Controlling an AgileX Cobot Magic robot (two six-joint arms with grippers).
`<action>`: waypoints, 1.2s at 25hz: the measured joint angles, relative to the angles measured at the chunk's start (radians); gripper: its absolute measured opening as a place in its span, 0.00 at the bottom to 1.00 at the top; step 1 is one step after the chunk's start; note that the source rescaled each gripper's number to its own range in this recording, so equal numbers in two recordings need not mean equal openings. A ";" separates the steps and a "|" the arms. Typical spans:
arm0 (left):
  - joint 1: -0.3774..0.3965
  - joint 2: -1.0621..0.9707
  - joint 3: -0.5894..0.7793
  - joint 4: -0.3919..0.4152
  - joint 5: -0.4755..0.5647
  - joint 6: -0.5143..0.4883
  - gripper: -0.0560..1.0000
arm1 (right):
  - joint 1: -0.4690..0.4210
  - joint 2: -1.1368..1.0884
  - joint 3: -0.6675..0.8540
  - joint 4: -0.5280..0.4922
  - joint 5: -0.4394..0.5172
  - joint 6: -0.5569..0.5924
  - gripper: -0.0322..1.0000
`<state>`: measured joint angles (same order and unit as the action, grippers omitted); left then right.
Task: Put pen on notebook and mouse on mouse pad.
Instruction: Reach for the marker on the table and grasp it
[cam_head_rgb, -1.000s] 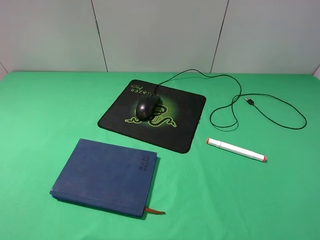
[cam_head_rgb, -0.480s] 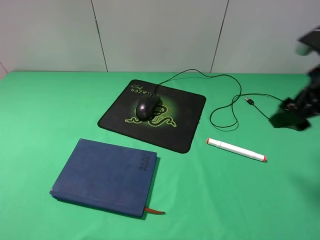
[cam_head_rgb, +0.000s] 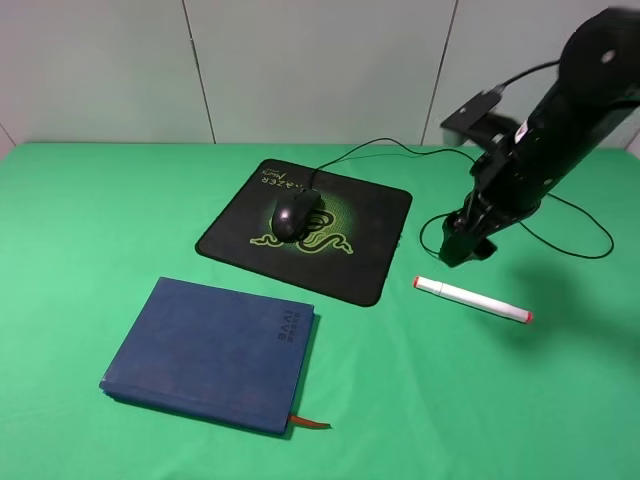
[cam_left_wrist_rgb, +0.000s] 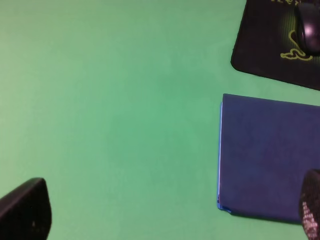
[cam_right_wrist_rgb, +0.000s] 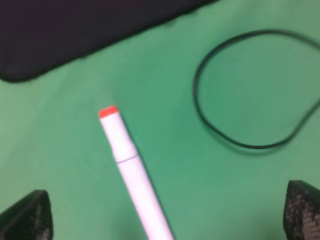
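- Pen lay on the green bench just below the right claw, whose jaws stood wide and empty, poised to straddle it.
- Notebook waited well apart, cover bare.
- Mouse already sat on the mouse pad.

**Pen lying off the notebook, mouse sitting on its pad**

I am seeing the white pen, red-orange at both tips, lying flat and slanted on the green table. It is lying to the right of the mouse pad and well apart from the notebook. The dark-blue notebook is lying closed nearer the front, its ribbon poking out at one corner. The glossy black mouse is sitting on the black pad over the green emblem. Its thin cable is trailing off the far edge and looping just beyond the pen.
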<state>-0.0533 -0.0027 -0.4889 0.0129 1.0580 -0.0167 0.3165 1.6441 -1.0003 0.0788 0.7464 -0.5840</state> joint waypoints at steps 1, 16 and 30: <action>0.000 0.000 0.000 0.000 0.000 0.000 1.00 | 0.000 0.018 0.000 0.005 -0.003 -0.006 1.00; 0.000 0.000 0.000 0.000 0.000 0.000 1.00 | 0.000 0.166 0.000 0.024 -0.079 -0.027 1.00; 0.000 0.000 0.000 0.000 0.000 0.000 1.00 | 0.000 0.209 0.061 0.010 -0.134 -0.029 1.00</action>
<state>-0.0533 -0.0027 -0.4889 0.0129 1.0580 -0.0167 0.3165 1.8530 -0.9388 0.0887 0.6128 -0.6135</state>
